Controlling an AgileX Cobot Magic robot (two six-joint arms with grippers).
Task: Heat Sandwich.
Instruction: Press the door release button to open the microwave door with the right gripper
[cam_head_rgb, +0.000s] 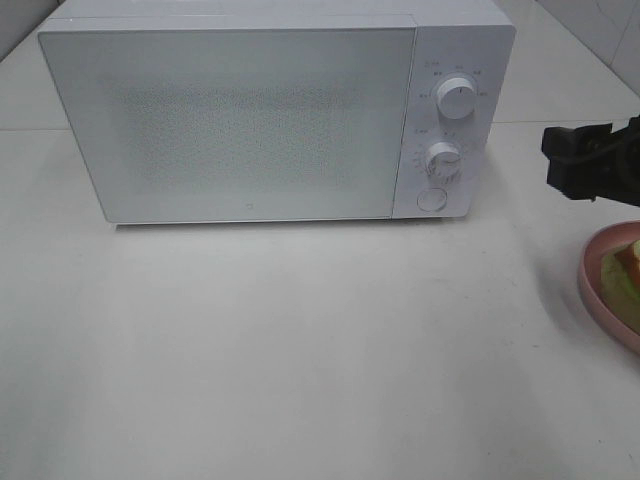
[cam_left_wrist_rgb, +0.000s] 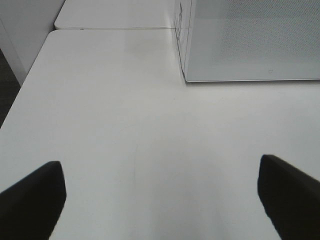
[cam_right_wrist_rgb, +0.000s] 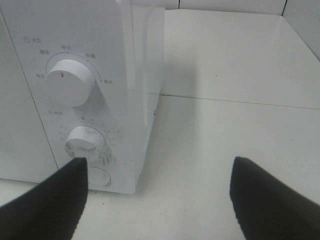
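Pose | right end effector (cam_right_wrist_rgb: 159, 162) spread, facing microwave (cam_head_rgb: 250, 110) | left end effector (cam_left_wrist_rgb: 160, 166) spread

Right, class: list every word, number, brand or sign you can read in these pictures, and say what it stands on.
No text reads clearly.
Around the upper knob on the microwave: small grey characters, too blurred to read.
Around the lower knob: tick marks and tiny figures, too small to read.
Low on the door: a tiny mark, too small to read.
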